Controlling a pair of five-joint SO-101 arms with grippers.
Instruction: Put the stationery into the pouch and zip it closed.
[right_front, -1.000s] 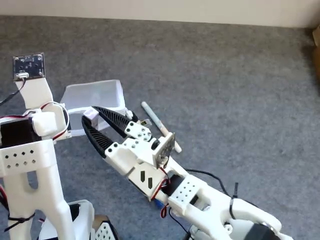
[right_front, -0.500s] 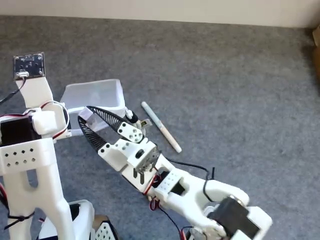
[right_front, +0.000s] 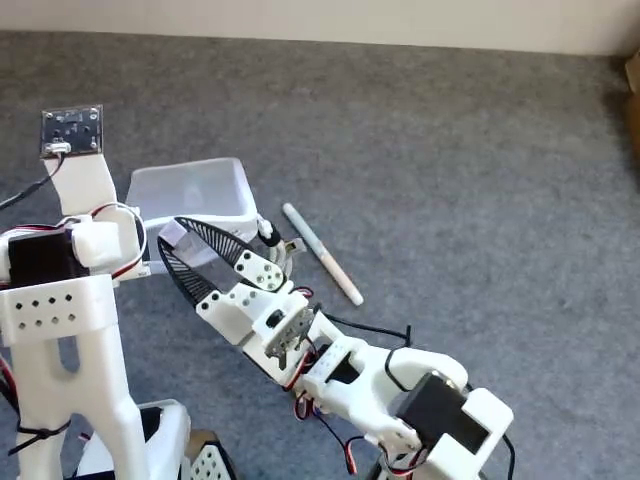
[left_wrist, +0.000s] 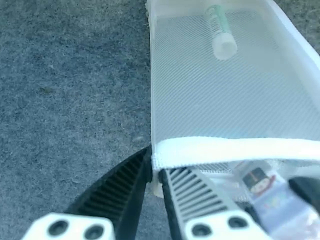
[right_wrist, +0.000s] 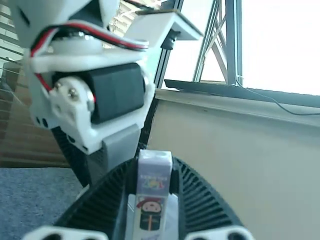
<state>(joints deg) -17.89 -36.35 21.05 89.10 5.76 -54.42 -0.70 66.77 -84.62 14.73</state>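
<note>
— From above first: where to find the stationery?
— Partly loose on the grey mat (right_front: 480, 180): a pen (right_front: 320, 253) lying just beside the right arm (right_front: 380, 385), apart from the pouch (right_front: 200, 190). Partly in the right gripper (right_front: 171, 238), clenched on a small eraser (right_front: 176, 230) right at the pouch's end nearest the arms.
— Why held so low there?
— Probably to slide the eraser in through the mouth rather than drop it. Plenty of open mat beyond the pen and toward the far side; little room by the left arm (right_front: 60, 300), standing just beside the pouch.
— And from the left wrist?
— Shows the left gripper (left_wrist: 153, 169) pinched tight on a corner of the pouch's white rim band, likely to prop the mouth open and stop the pouch sliding. Deeper in, a clear tube (left_wrist: 219, 31) lying on the mesh wall. Eraser (left_wrist: 257, 181) just beside the rim band, next to a dark fingertip of the other gripper; inside or outside the mouth, hard to tell.
— Clearance there?
— Tight, with band, eraser and both grippers crowded together. Worth entering straight, away from the held corner.
— From the right wrist?
— Looks along the jaws: eraser (right_wrist: 151, 195) on end between them, pressed from both sides, with the left arm (right_wrist: 95, 95) looming close ahead. Judging by the open mouth and the loose pen, well short of zipping.
</note>
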